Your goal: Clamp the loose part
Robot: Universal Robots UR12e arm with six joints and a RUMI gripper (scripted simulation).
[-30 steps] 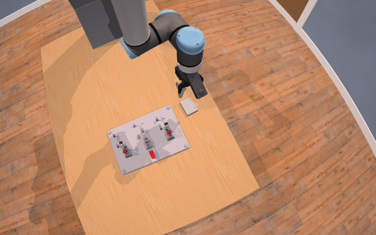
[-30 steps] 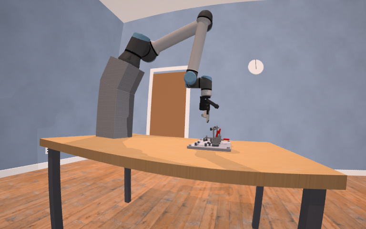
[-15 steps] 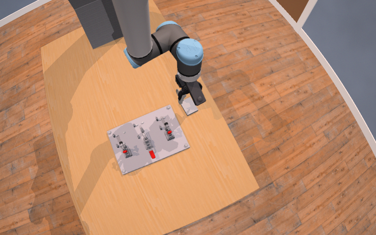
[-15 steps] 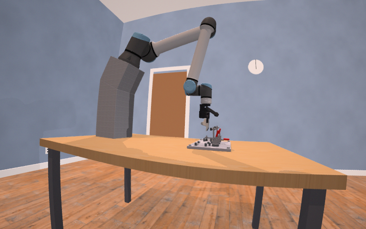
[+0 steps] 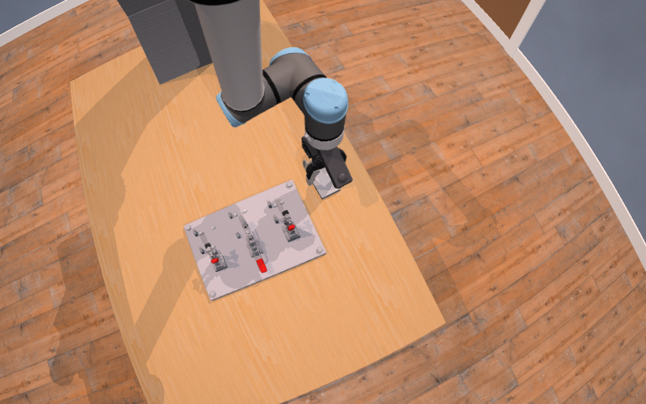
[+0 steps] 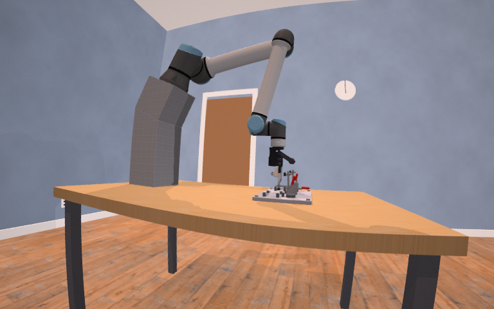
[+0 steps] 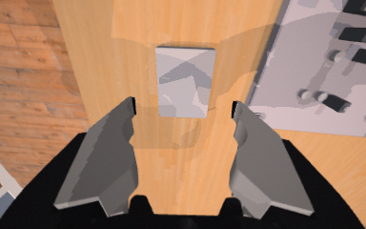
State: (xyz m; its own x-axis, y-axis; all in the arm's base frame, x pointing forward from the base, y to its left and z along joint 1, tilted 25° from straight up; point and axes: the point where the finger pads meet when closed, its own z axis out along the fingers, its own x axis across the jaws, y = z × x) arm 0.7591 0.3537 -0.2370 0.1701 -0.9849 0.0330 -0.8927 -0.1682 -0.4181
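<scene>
Loose part: a pale flat block (image 5: 326, 188) (image 7: 185, 83), roughly rectangular, lying flat on the desk (image 5: 333, 309) (image 6: 218, 218) (image 7: 238, 29), off the fixture plate (image 5: 233, 279) (image 6: 280, 201) (image 7: 286, 114) at its 2 o'clock in the top view (just beside it, not touching). In the wrist view its long sides run 12 to 6 o'clock, with shadow across its face.

End effector (image 5: 320, 175) (image 6: 278, 187) (image 7: 184, 100): pointing down over the block, partly open, nothing held. Wrist view has one finger at 9 o'clock of the block's lower end and the other at 3 o'clock, bare wood showing on both sides (fingers wider apart than the block). Height over the desk: can't tell exactly, but low.

Fixture plate lies flat, round bolt heads at its corners, three clamps in a row. Top view: middle clamp's red handle (image 5: 261, 265) (image 6: 305, 188) sticks out towards 5 o'clock, lying low in the exterior view. The clamps on either side have red handles at 8 o'clock (image 5: 214, 260) and 2 o'clock (image 5: 291, 227) of it; red handle parts stand steeply in the exterior view (they overlap there). Bars too small to judge. No part in any of the nests.

Arm (image 5: 238, 47) (image 6: 240, 56) reaches in from about 12 o'clock in the top view, off a grey pedestal (image 5: 166, 56) (image 6: 143, 145). Exterior view also gets a brown door (image 6: 227, 141) behind and a white wall clock (image 6: 345, 90) at 1 o'clock of the fixture.

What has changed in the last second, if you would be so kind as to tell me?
The tool has come down toward the table and moved over the loose part, its fingers open on either side. Nothing has been taken hold of or let go. The loose part, the fixture and its red handles look unmoved.
</scene>
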